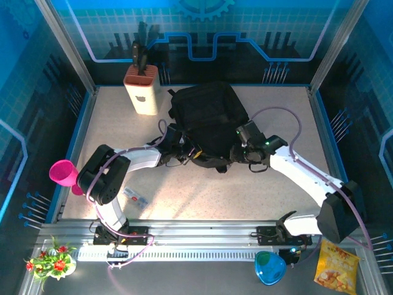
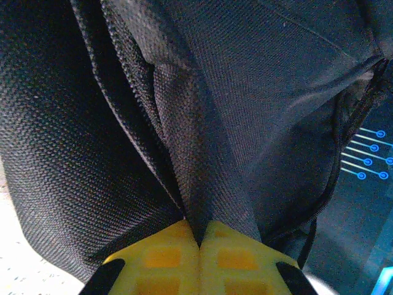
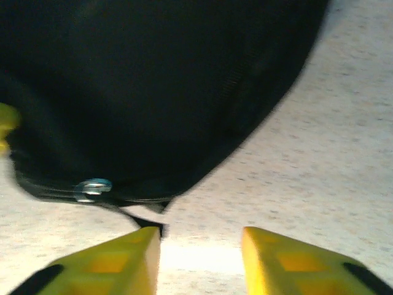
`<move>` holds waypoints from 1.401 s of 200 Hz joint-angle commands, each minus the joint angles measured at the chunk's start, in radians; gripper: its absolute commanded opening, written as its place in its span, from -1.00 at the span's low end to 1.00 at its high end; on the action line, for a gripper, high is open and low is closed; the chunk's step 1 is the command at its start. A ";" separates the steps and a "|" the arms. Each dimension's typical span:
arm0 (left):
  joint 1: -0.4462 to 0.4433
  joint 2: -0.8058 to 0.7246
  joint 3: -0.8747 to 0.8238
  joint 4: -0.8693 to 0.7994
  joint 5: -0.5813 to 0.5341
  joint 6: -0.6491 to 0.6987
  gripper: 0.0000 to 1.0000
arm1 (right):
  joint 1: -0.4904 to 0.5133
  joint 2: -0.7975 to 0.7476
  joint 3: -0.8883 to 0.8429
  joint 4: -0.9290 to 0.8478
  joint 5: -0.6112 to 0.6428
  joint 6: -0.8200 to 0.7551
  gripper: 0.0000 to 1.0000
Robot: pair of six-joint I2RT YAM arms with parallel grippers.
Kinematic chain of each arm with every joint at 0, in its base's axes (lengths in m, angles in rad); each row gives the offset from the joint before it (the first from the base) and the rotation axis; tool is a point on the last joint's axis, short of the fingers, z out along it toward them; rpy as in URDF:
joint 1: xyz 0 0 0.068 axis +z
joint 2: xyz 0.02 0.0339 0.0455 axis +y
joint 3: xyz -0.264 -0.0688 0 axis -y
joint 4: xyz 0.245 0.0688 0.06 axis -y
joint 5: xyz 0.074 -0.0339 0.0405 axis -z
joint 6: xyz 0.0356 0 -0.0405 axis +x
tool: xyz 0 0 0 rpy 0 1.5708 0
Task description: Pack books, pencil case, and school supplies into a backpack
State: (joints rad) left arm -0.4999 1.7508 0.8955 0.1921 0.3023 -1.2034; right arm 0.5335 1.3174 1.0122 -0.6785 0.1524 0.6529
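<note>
Top external view: a large black soft fabric backpack is lying flat on the pale speckled table, with the left gripper working at its near-left edge and the right gripper at its near-right edge.
Step in hand: judging by where the grippers are sitting, the arms are getting the backpack's mouth open ahead of any packing.
Left fingers: the yellow pads are pressing fully together and pinching a raised fold of the backpack's woven fabric beside a seam.
Right fingers: the yellow fingers are standing well apart and holding nothing, hovering over bare table just beside the backpack's near edge. One tip is lying next to a small black tab, but contact cannot be told.
Zipper pull: a small silvery metal ring is sitting on the backpack's near edge, just beyond the parted fingers.
Next move: this is probably calling for the right gripper to reach forward to the ring or tab and close on it, with the left gripper holding the fabric taut.
Loose item: a small flat pale packet is lying near-left of the backpack, well apart from it.
</note>
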 commanded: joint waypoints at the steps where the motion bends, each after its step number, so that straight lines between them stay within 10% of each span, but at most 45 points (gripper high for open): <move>1: 0.009 0.008 0.029 -0.008 -0.011 0.023 -1.00 | -0.009 -0.010 -0.025 0.112 -0.207 -0.083 0.11; 203: 0.010 0.004 0.042 -0.016 0.005 0.022 -1.00 | 0.106 0.273 0.075 0.137 -0.119 -0.141 0.05; 280: 0.024 -0.008 0.037 -0.043 -0.020 0.041 -1.00 | 0.075 0.233 0.041 0.100 0.009 -0.050 -0.95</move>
State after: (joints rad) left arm -0.4973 1.7515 0.9081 0.1783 0.3038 -1.1973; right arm 0.6281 1.6104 1.0782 -0.5758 0.0990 0.5667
